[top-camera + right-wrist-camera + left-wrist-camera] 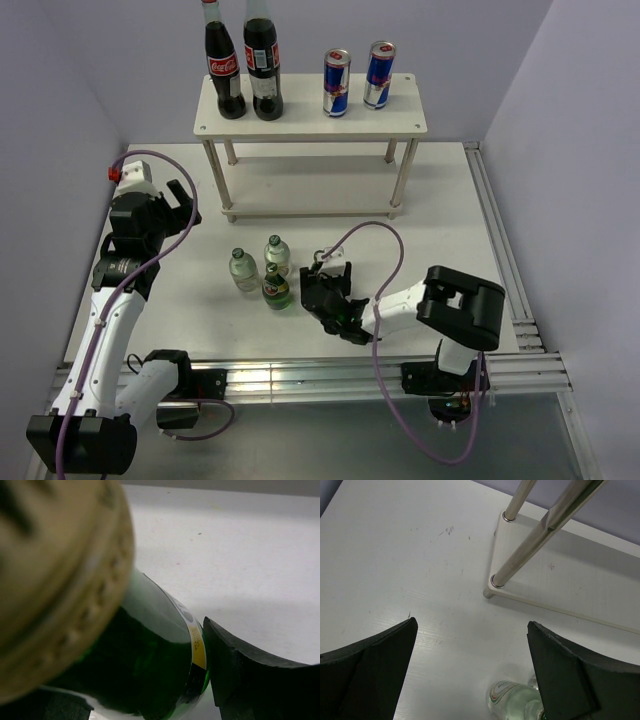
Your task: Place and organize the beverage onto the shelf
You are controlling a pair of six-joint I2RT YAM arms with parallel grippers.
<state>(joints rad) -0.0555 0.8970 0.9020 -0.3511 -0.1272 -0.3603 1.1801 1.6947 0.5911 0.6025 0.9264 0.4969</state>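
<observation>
Done: we count two cans (336, 83) upright on the top board of the shelf (300, 113), upper centre of the overhead view, right of two cola bottles (245, 75).
Left: two clear bottles (243, 270) and one green bottle (276, 288) stand on the table (440, 230), centre frame.
In hand: a second green bottle (150, 670) sits between the right gripper (328, 280) fingers, one pad on the glass; we cannot tell if the grip is firm.
Left gripper (472, 625): wide, empty, by the shelf's lower corner.
Progress: we judge about a third done.
</observation>
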